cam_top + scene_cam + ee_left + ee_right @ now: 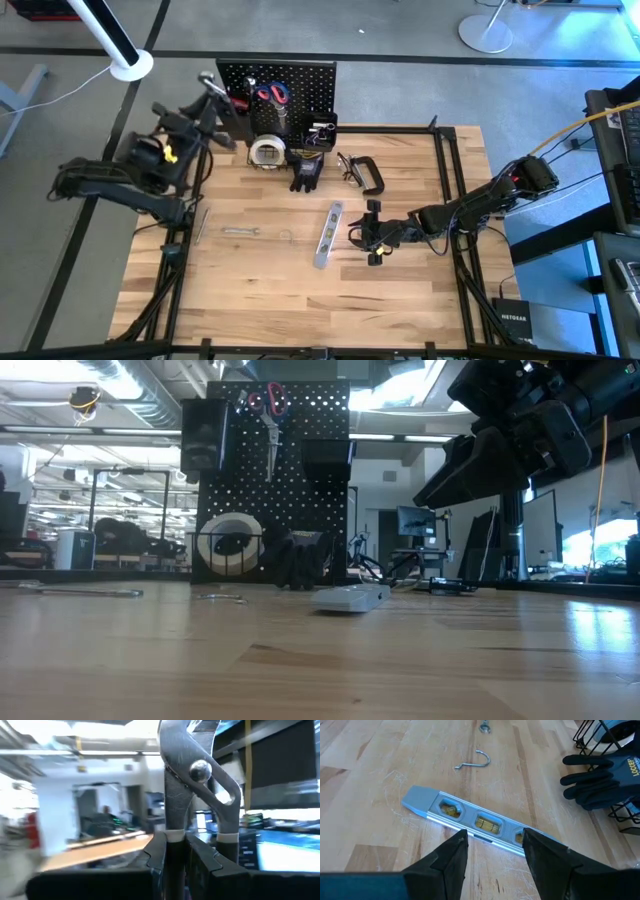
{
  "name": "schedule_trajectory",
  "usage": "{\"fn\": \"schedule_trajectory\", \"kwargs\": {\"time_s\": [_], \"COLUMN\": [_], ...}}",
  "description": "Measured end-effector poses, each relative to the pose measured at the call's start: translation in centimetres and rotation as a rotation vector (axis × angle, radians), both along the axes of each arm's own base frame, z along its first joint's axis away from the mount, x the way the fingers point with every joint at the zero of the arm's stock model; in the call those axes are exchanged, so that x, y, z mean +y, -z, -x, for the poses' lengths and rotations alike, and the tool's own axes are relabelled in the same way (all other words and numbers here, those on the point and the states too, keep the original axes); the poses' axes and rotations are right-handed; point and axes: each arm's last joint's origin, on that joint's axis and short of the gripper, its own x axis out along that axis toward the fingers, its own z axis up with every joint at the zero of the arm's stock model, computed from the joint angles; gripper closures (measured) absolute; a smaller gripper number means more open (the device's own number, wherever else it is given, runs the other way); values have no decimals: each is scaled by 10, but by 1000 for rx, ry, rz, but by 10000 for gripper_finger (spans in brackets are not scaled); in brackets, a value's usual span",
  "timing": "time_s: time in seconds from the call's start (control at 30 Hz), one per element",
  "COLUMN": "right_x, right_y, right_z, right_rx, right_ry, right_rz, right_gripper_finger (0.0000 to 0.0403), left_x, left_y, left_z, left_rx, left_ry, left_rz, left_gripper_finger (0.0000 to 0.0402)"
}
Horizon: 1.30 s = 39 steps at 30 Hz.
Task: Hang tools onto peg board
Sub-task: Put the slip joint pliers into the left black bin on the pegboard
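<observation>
The peg board (pixel 290 80) stands upright at the table's far edge, with red-handled scissors (pixel 270 410) hanging on it. My left gripper (pixel 205 100) is raised just left of the board, shut on silver pliers (pixel 192 775). My right gripper (pixel 495 842) hovers part open just to the right of the silver level bar (pixel 470 820), which lies flat on the table. A tape roll (pixel 265 152) sits in the wire basket, with black gloves (pixel 305 170) and a black C-clamp (pixel 367 172) at the board's foot. My left gripper (pixel 182 862) pinches one of the pliers' two dark-sleeved handles (pixel 172 847) between its fingers, close to where the sleeves end. The pliers run on along the fingers, their silver head (pixel 207 78) out ahead and tipped upward. They are lifted clear of the table.
A small wrench (pixel 240 232) and a loose metal hook (pixel 477 762) lie on the wood left of the level bar. Black bins hang on the board (pixel 205 435). A black frame rail (pixel 450 170) borders the table. The near half of the tabletop is bare wood (pixel 300 300).
</observation>
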Motion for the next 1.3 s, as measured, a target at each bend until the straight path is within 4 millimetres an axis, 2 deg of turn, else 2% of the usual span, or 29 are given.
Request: {"fn": "schedule_trajectory", "kwargs": {"time_s": [0.3, 0.4, 0.67, 1.07, 1.3], "right_x": [-1, -1, -1, -1, -1], "right_y": [0, 0, 1, 2, 2], "right_z": [0, 0, 1, 2, 2], "right_rx": [-4, 2, 10, 27, 27], "right_ry": [19, 19, 19, 18, 18], "right_rz": [22, 24, 27, 32, 32], "right_gripper_finger": [210, 210, 210, 210, 210], "left_x": [39, 52, 78, 96, 100], "left_y": [10, 18, 38, 60, 66], "left_z": [-10, -15, -23, -16, -14], "left_rx": [166, 211, 176, 106, 102], "left_ry": [-126, -145, -86, -108, -127], "left_rz": [-96, -68, 61, 276, 332], "left_gripper_finger": [369, 369, 368, 367, 355]}}
